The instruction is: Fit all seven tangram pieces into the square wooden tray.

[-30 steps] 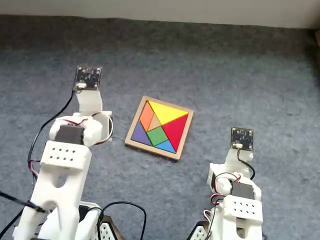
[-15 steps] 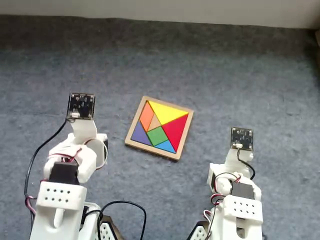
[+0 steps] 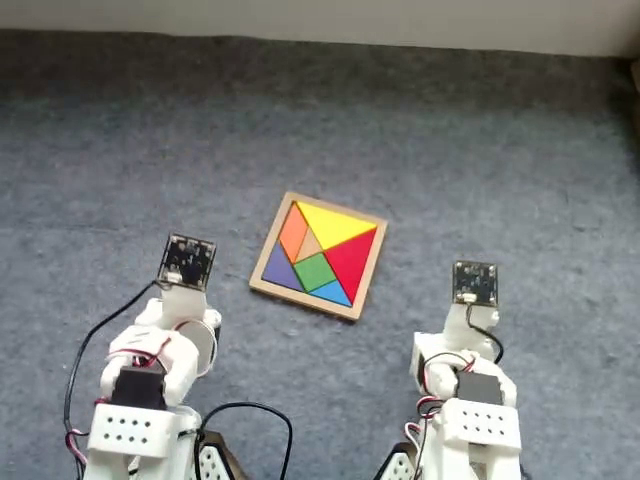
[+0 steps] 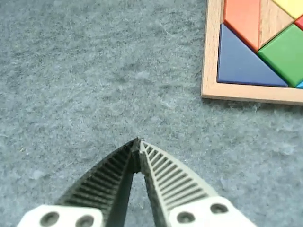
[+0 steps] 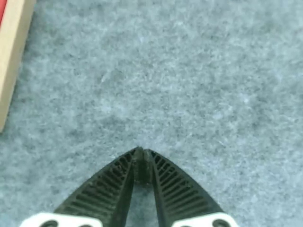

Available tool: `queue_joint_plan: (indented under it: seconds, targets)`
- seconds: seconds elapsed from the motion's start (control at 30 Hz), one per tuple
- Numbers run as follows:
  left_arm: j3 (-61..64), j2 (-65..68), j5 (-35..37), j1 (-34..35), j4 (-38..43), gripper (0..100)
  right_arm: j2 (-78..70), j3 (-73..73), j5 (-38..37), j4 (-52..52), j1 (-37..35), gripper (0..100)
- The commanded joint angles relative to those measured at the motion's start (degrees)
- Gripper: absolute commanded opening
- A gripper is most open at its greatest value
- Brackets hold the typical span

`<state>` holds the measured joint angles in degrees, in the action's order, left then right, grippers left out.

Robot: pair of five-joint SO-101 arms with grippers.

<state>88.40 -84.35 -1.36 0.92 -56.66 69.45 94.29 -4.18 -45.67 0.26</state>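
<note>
Over the grey carpet (image 4: 71, 71), the left gripper (image 4: 138, 143) and right gripper (image 5: 142, 152) each press their fingertips together, holding nothing. Between the 2 arms, farther out, lies the wooden tray (image 3: 305, 301), with coloured tangram pieces (image 3: 330, 232) inside.

Wood tray (image 4: 211, 47), matt pcs (image 3: 316, 270); fuzzy felt mat (image 3: 450, 150)

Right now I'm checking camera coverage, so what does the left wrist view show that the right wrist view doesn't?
Left wrist view alone: the left gripper, shut, plus the orange piece, blue triangle and green square seated in a corner of the tray. Right wrist view alone: the right gripper, shut, and a sliver of the red piece. Both: the tray's wooden rim and the grey carpet.
</note>
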Motion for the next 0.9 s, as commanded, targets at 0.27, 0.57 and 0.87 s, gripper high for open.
queue_joint_plan:
  seconds: [0.27,0.57,0.87]
  targets:
    - [8.75,-20.35,-0.62,0.4,-10.11,0,0.22,1.01,-0.53,-0.4,-2.33,0.5]
    - [8.75,-19.82,-0.62,0.66,-16.88,0,0.22,1.01,-0.62,-0.4,-2.33,0.5]
    - [8.75,-19.82,-0.53,0.66,-19.43,0,0.22,1.01,-0.62,-0.4,-2.33,0.5]
